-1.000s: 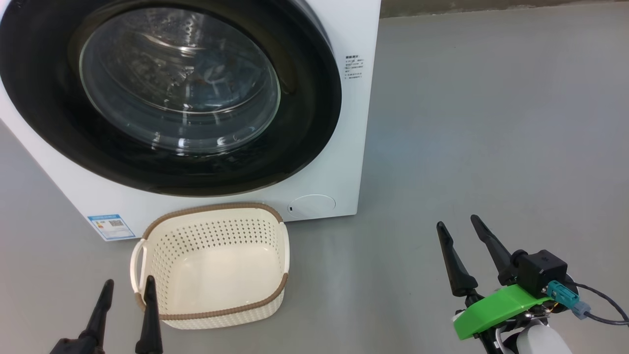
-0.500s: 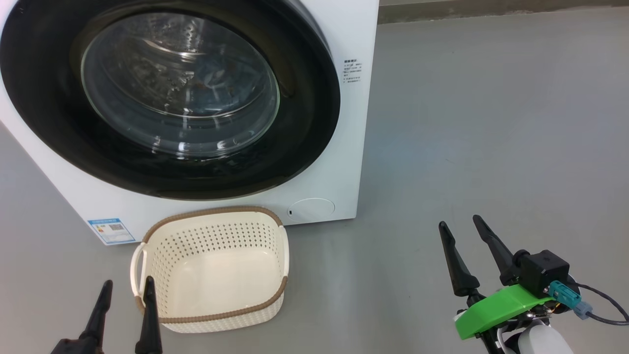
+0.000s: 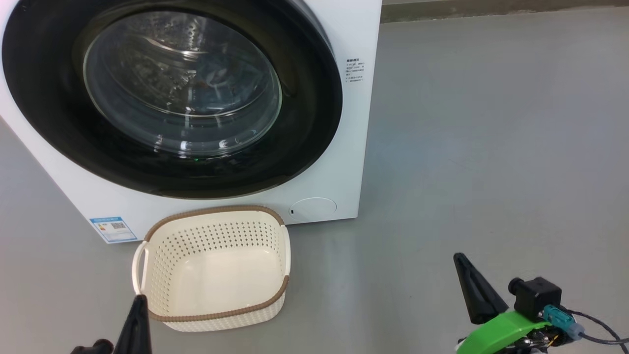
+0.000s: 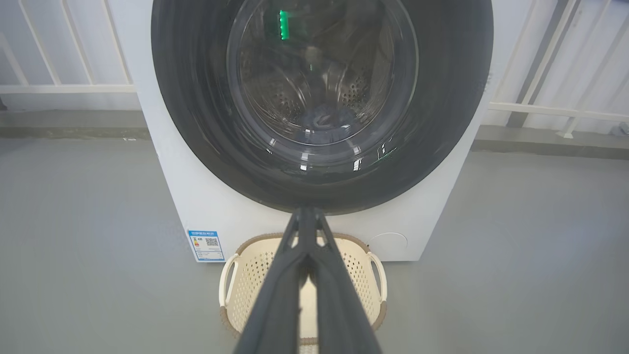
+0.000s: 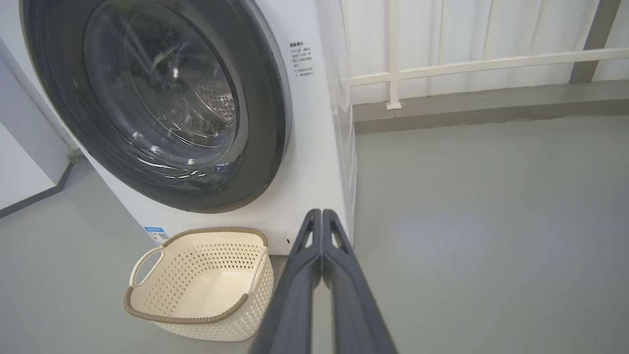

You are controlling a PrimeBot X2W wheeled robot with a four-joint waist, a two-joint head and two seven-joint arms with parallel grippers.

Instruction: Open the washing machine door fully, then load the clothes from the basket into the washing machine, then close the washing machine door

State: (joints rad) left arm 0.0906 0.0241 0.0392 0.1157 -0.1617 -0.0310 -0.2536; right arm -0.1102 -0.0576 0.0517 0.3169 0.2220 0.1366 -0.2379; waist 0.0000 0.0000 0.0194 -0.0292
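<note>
On the grey floor [image 3: 491, 147]: one white washing machine [image 3: 351, 147], its washing machine door [image 3: 307, 123] lying flat against the front, apparently latched. Door: stiff, hinged, glossy black rim likely slippery, glass centre to be spared knocks; no handle can be made out, so the rim's outer edge is the probable hold. Basket [image 3: 211, 210]: just in front of the machine, empty, light rigid plastic, apt to slide; take by a side handle. Clothes [image 3: 214, 81]: a pale blue and orange patch behind the glass, probably lying in the drum; soft, limp, light, best pinched at a fold. Left gripper [image 3: 135, 324] and right gripper [image 3: 464, 268]: fingers pressed together, holding nothing, both well short of the machine. Writing: blue label [image 3: 113, 228] with code square at the lower corner, small printed block [image 3: 355, 70] beside the door; neither legible.
</note>
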